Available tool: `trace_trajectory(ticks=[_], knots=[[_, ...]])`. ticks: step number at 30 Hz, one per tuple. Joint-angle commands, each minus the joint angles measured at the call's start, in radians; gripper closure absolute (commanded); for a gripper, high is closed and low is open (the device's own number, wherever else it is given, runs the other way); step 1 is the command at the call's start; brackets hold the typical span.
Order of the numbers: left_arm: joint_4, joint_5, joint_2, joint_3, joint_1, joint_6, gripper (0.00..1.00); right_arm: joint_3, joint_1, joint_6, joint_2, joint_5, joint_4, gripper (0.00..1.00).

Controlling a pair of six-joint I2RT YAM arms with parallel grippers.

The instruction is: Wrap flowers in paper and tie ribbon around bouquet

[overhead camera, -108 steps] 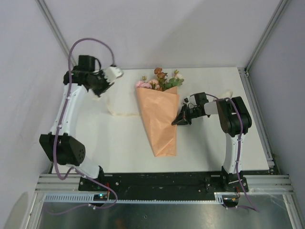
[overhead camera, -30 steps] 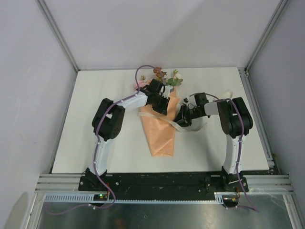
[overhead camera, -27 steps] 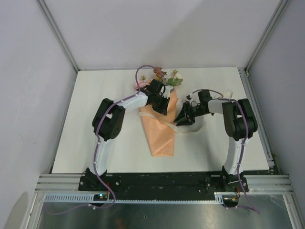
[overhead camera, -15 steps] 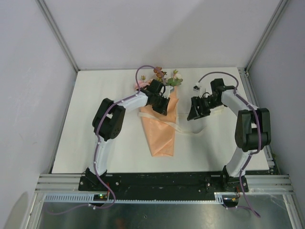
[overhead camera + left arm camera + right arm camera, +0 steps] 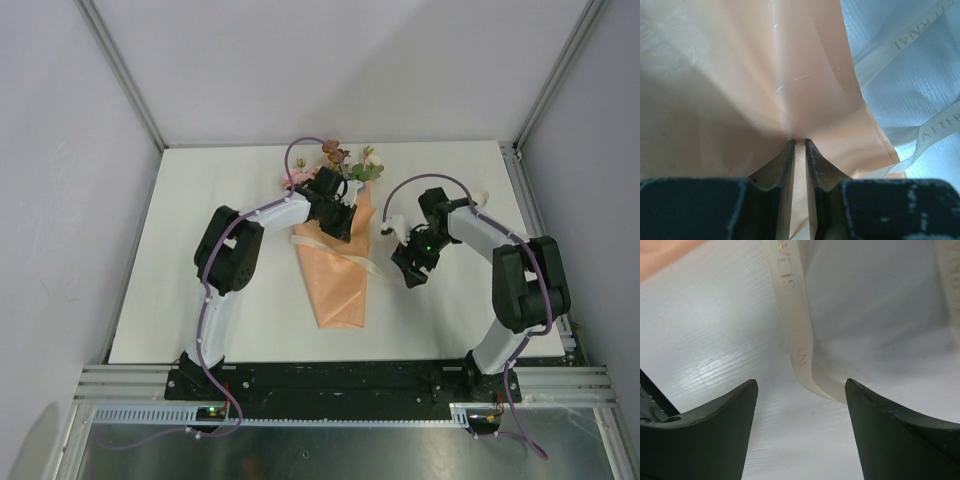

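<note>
Left pincer (image 5: 799, 142) clamped on the paper (image 5: 740, 75), flowers (image 5: 368, 165) partly behind its arm; right pincer (image 5: 800, 384) apart over the ribbon (image 5: 792, 315).

The bouquet (image 5: 335, 285) lies on the table (image 5: 200, 250), flowers (image 5: 345, 160) at the far end. The ribbon (image 5: 365, 263) crosses it — trailing right, below the right gripper (image 5: 413, 275).

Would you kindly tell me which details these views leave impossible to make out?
- Top view: the left tool covers its contact with the bouquet and some flowers.
- Left wrist view: paper fills much of the frame; ribbon lettering is cut by the right edge.
- Right wrist view: ribbon print under the right tool is partly blurred; it runs off the top edge.
</note>
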Motion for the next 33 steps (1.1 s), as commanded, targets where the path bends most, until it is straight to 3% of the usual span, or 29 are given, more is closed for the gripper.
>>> trace_trajectory(ticks=[1,4,6,10,13,27,29,31,33], knots=[[-0.015,-0.027,0.019,-0.002,-0.009,0.017,0.81,-0.046,0.027,-0.124,0.008,0.093,0.067,0.25],[-0.016,-0.031,0.017,-0.002,-0.009,0.02,0.82,-0.073,0.036,-0.145,0.03,0.134,0.094,0.34],[-0.018,-0.035,0.016,-0.003,-0.009,0.025,0.84,-0.079,0.039,-0.151,0.034,0.158,0.101,0.48],[-0.02,-0.037,0.016,-0.001,-0.009,0.031,0.91,-0.079,0.03,-0.15,-0.004,0.191,0.1,0.89],[-0.022,-0.038,0.015,0.0,-0.009,0.04,0.97,-0.059,0.01,-0.119,-0.052,0.185,0.091,0.99],[-0.037,-0.059,0.006,-0.008,-0.009,0.095,1.0,0.007,-0.177,-0.099,0.019,0.182,-0.033,1.0],[-0.038,-0.058,0.007,-0.007,-0.009,0.095,1.0,0.011,-0.178,-0.095,0.035,0.187,-0.031,0.91],[-0.039,-0.055,0.007,-0.006,-0.009,0.095,1.0,0.023,-0.18,-0.087,0.039,0.178,-0.037,0.72],[-0.04,-0.05,0.008,-0.006,-0.009,0.094,1.0,0.048,-0.189,-0.069,0.038,0.153,-0.044,0.63]])
